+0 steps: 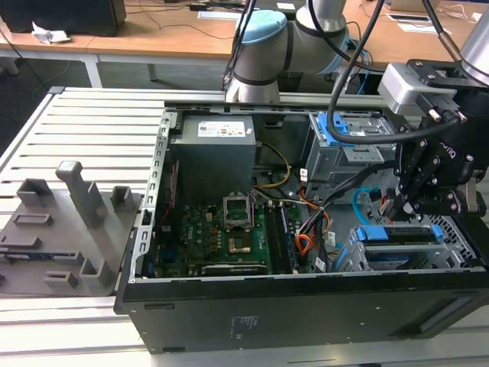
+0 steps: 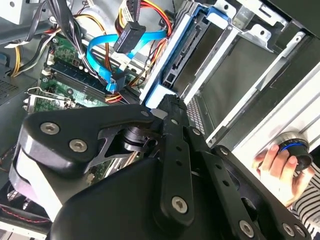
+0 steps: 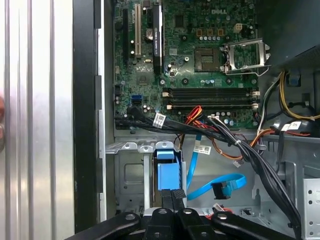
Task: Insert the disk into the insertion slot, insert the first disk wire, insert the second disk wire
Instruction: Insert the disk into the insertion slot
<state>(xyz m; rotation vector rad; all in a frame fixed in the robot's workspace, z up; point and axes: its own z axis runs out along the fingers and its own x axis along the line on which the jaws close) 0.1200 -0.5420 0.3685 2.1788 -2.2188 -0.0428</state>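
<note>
**Hovering just above the disk, jaws closed**

You have the gripper over the open computer case, the biggest thing beneath it. The motherboard spreads out beyond the fingertips. Right under the tips sits the low drive cage. The disk in its blue frame lies in that bay, with the frame's end just below the tips. Your jaws are closed together, and nothing shows clamped between them. The light-blue cable curls just beside the gripper, apart from it. Its small dark plug lies loose on the case floor next to the cage, not joined to the disk.
</note>
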